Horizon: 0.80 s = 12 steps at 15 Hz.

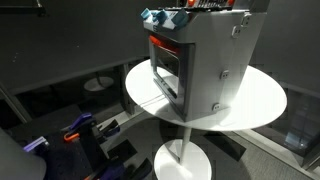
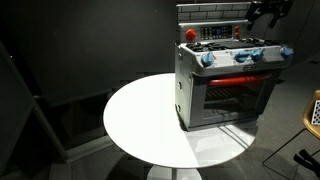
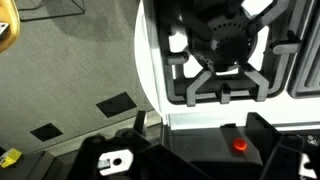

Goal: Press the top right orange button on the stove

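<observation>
My claw (image 2: 270,12) hangs over the back of the stove (image 2: 228,85), jaws apart. The stove stands near the rim of the round worktop (image 2: 140,120). In the wrist view, an orange button (image 3: 240,143) lies between my jaws.

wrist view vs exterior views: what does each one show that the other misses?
Wrist view only: the black burner grate in close detail from above, and one orange-red button near the bottom edge. Exterior views only: the stove's front with its dark oven door and blue knobs, plus the gripper seen from outside, above the stove; whether its jaws are open is unclear. Both: the stove and the white table under it.
</observation>
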### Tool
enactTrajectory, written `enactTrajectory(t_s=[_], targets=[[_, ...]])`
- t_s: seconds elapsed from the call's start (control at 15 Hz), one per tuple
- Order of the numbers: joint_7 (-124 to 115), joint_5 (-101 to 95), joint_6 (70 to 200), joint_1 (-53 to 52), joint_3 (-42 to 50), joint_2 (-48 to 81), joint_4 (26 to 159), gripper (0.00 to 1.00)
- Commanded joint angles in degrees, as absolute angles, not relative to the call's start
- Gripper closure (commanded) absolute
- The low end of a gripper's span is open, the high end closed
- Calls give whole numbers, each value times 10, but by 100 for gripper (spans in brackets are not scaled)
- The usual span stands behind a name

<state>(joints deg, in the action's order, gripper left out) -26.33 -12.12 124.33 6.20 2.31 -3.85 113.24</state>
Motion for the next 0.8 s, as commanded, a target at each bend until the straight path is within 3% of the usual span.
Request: enactTrajectory(t_s=[0.0,0.4,0.73], targets=[[-225,-95,1172,57,28,-81,1146,0],[-189,-102,1035,57,25,-113,1145,0],[-197,-107,1019,59,24,-105,1138,0]])
